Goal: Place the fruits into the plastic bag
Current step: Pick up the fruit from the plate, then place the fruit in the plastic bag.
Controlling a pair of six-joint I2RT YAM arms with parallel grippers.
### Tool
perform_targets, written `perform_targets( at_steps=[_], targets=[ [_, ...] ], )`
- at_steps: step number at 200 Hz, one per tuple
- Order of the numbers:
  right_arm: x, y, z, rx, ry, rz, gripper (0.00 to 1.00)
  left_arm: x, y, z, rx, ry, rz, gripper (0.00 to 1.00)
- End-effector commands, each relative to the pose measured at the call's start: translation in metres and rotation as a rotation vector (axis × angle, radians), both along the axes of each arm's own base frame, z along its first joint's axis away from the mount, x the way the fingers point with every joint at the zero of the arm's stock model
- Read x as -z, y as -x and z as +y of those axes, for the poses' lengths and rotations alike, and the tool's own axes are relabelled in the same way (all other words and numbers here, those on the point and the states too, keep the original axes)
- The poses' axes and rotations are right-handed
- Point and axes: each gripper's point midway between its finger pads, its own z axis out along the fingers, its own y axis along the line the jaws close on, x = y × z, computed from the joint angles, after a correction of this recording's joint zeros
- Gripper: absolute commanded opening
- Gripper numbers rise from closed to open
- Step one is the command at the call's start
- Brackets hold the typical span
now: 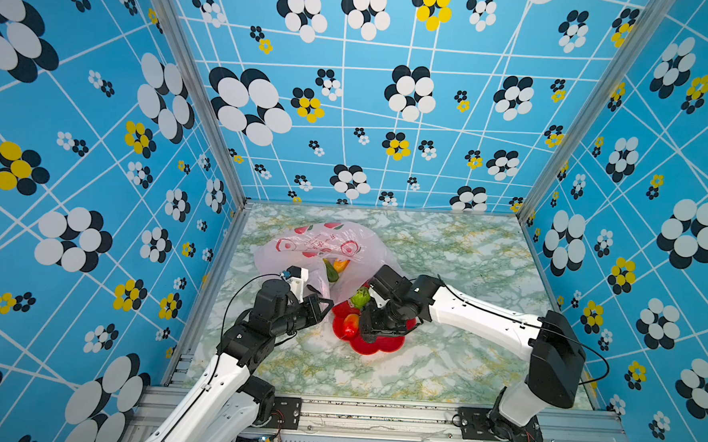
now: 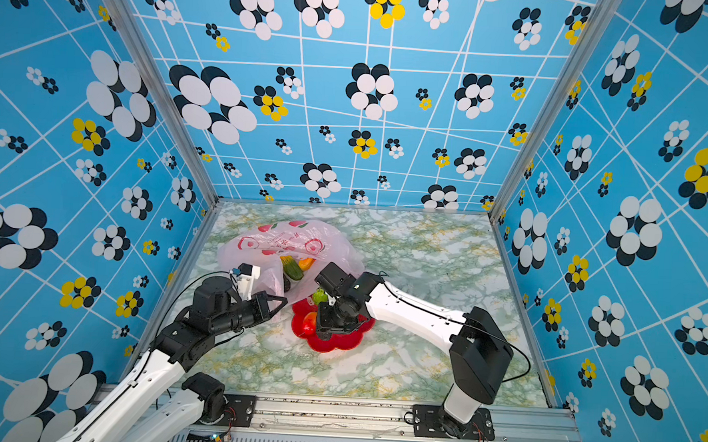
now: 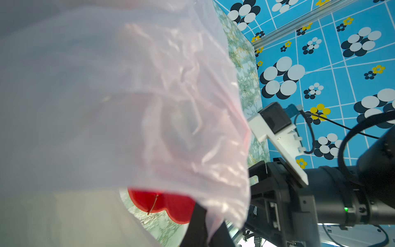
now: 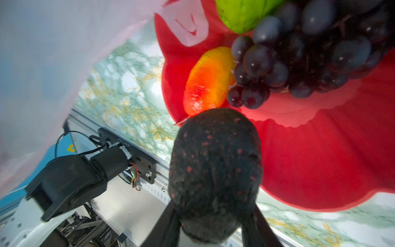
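Observation:
The pale-pink plastic bag (image 1: pixel 322 245) (image 2: pixel 284 243) lies at the back left of the table with its mouth lifted. My left gripper (image 1: pixel 325 305) (image 3: pixel 207 233) is shut on the bag's edge (image 3: pixel 149 107). A green fruit (image 1: pixel 331 273) and an orange-yellow one (image 1: pixel 340 265) lie inside the bag. My right gripper (image 1: pixel 365 335) (image 4: pixel 214 213) hangs over the red plate (image 1: pixel 379 348) (image 4: pixel 320 160), shut on a dark speckled avocado (image 4: pixel 215 162). On the plate lie a red-orange mango (image 1: pixel 351 325) (image 4: pixel 207 83), a green custard apple and a dark grape bunch (image 4: pixel 310 53).
The plate touches the bag's near edge. Marbled tabletop (image 1: pixel 467 257) stretches to the right and front of the plate. Blue flowered walls close in three sides, and an aluminium rail (image 1: pixel 375 414) runs along the front with both arm bases.

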Motion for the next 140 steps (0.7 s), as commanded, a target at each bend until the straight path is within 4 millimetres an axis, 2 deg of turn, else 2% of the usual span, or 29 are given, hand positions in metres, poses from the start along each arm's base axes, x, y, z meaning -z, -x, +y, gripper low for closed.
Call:
perform_targets(
  at_steps=[1, 27, 44, 48, 63, 79, 117, 119, 122, 140],
  targets=[
    [-0.032, -0.009, 0.015, -0.018, -0.105, -0.021, 0.39, -0.007, 0.0, 0.003, -0.004, -0.017, -0.036, 0.0],
    [-0.049, -0.03, 0.03, -0.062, -0.179, 0.004, 0.39, -0.012, -0.004, 0.009, -0.054, -0.025, -0.045, 0.0],
    [-0.048, -0.045, 0.041, -0.089, -0.202, 0.038, 0.39, -0.014, -0.005, 0.014, -0.095, -0.024, -0.025, 0.0],
    [-0.057, -0.052, 0.049, -0.1, -0.231, 0.03, 0.39, -0.016, -0.005, 0.015, -0.102, -0.018, -0.022, 0.0],
    [-0.057, -0.064, 0.069, -0.142, -0.269, 0.038, 0.39, -0.017, -0.003, 0.016, -0.112, -0.018, -0.018, 0.0],
    [-0.051, -0.073, 0.087, -0.177, -0.278, 0.073, 0.39, -0.017, 0.0, 0.022, -0.134, -0.043, 0.009, 0.0],
    [-0.044, -0.084, 0.123, -0.204, -0.375, 0.146, 0.39, -0.031, -0.001, 0.032, -0.177, -0.089, 0.002, 0.0],
    [-0.034, -0.086, 0.125, -0.201, -0.371, 0.163, 0.39, -0.031, -0.001, 0.031, -0.176, -0.09, 0.003, 0.0],
    [-0.03, -0.088, 0.128, -0.199, -0.377, 0.17, 0.39, -0.031, -0.002, 0.032, -0.179, -0.094, 0.004, 0.0],
    [-0.018, -0.098, 0.141, -0.193, -0.408, 0.199, 0.39, -0.029, -0.005, 0.028, -0.173, -0.089, 0.02, 0.0]
  ],
)
